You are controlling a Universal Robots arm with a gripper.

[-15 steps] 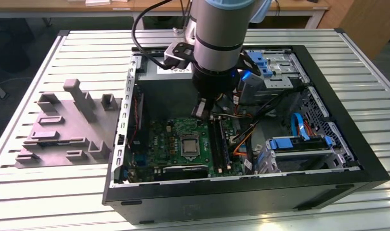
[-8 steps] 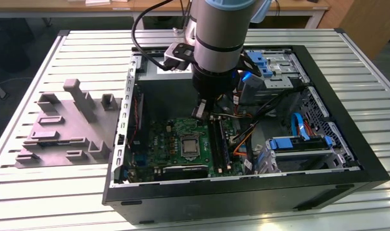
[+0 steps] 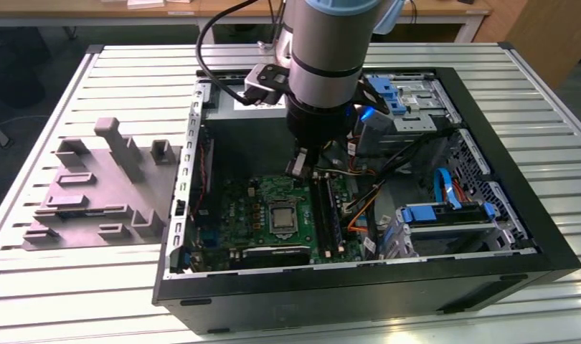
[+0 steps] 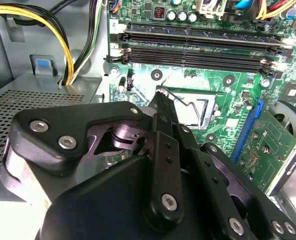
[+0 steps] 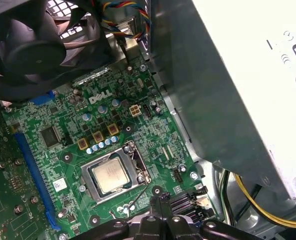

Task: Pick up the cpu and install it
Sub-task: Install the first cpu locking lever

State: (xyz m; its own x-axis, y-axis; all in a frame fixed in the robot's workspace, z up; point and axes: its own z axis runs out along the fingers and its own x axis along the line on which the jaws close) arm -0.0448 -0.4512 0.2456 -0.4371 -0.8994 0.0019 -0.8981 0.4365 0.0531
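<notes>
The cpu (image 5: 110, 176), a small square chip with a pale metal top, lies flat in the socket on the green motherboard (image 5: 138, 130), with the shiny socket frame (image 5: 90, 187) around it. The exterior view shows the socket with the cpu (image 3: 282, 217) in the middle of the board inside the open computer case. My gripper (image 3: 301, 165) hangs above the board just behind the socket. Its black fingers (image 4: 163, 107) meet in one narrow tip with nothing between them. In the second wrist view they cover part of the cpu (image 4: 191, 111). The fingertips (image 5: 160, 201) stand a little way off the socket's corner.
The grey power-supply box (image 5: 247, 90) stands close beside the gripper, with yellow and black cables (image 4: 63, 35) at its foot. A black fan (image 5: 33, 45), memory slots (image 4: 197, 45) and blue drive brackets (image 3: 444, 213) ring the board. A grey moulded tray (image 3: 99, 193) lies outside the case on the slatted table (image 3: 80, 279).
</notes>
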